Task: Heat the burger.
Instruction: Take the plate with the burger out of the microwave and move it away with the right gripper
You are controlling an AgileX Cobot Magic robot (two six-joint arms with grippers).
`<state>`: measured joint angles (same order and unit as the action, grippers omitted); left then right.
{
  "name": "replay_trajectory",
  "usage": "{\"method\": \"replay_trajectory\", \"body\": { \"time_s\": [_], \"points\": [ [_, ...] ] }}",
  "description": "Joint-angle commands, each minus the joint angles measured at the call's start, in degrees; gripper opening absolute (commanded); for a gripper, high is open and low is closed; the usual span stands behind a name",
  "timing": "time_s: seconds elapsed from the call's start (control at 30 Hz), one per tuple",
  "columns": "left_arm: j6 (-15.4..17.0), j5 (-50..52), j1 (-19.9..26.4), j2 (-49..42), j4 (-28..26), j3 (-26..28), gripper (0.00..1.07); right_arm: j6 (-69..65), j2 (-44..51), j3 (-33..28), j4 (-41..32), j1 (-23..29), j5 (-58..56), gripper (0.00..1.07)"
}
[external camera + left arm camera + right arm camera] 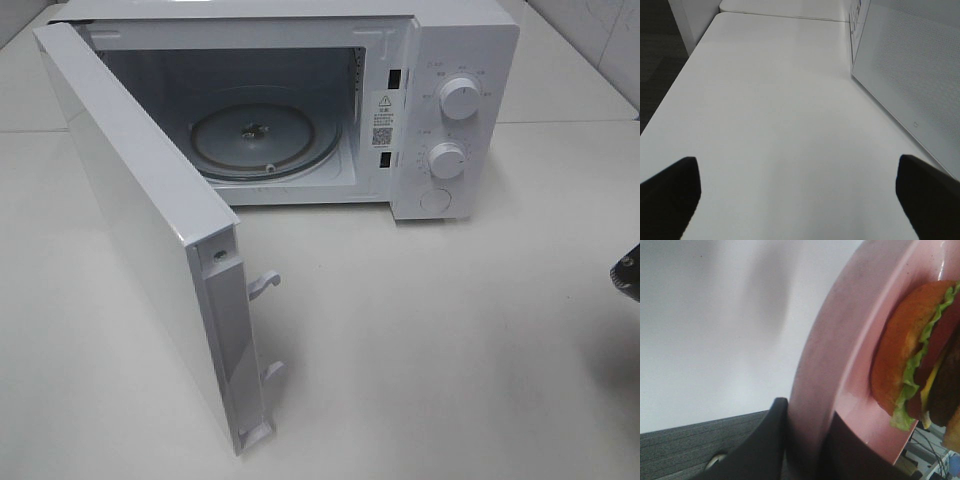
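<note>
On the white table [450,350] your microwave [440,110] stands open and empty; your right gripper [807,440] pinches the plate [840,365] carrying the burger [915,355], left gripper [800,200] spread; loading remains.

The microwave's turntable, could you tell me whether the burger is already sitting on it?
No, the glass turntable lies bare inside the open microwave.

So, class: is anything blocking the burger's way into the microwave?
Nothing visible does. The microwave door is swung wide open and the glass turntable lies bare. The right gripper grips the rim of the pink plate carrying the burger.
</note>
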<state>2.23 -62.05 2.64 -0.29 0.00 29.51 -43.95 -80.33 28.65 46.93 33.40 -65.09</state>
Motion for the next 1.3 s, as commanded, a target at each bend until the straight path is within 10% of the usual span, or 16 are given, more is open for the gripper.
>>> {"method": "replay_trajectory", "body": {
  "time_s": [0.03,0.9,1.3],
  "points": [
    [0.1,0.9,0.1,-0.7,0.0,0.0,0.98,-4.9,-3.3,0.5,2.9,-0.2,-0.4,0.08],
    [0.1,0.9,0.1,-0.7,0.0,0.0,0.98,-8.5,-21.2,0.6,2.8,-0.3,13.5,0.13],
    [0.1,0.9,0.1,-0.7,0.0,0.0,0.98,-3.8,-20.5,6.0,-2.8,-0.2,10.2,0.52]
  ]
}}
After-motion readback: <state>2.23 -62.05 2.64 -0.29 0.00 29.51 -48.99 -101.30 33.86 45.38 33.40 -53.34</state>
